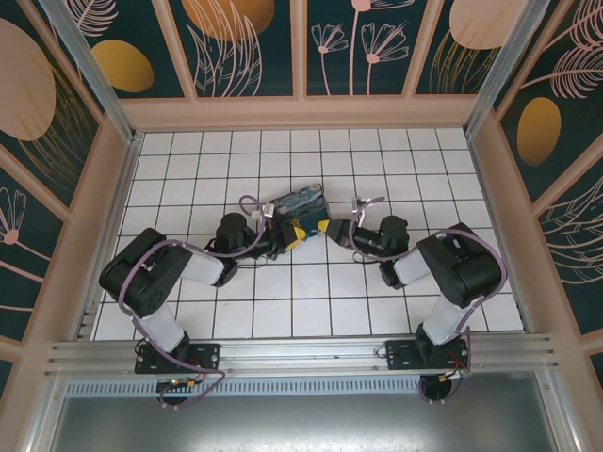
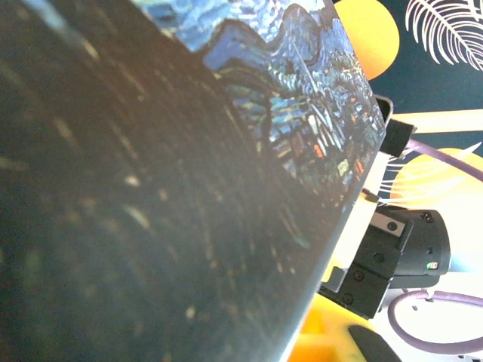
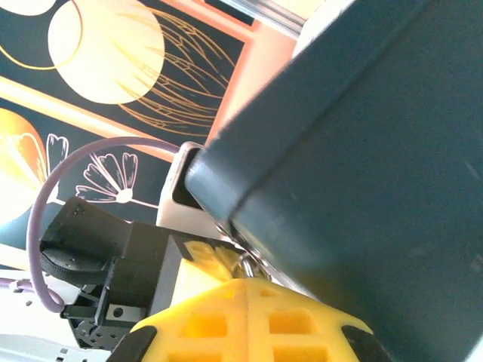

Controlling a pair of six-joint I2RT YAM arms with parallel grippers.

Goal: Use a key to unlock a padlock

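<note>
While the left gripper (image 1: 291,235) and right gripper (image 1: 329,229) nearly meet at the near edge of the painted box (image 1: 297,204), both are pinched, not spread tbh, and the padlock (image 3: 245,264) peeks out at the box corner, just above a yellow fingertip (image 3: 249,326).

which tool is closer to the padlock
Right, as far as shows: the padlock sits at the yellow fingertip of the right tool, under the box edge; the left tool lies just beyond.
</note>
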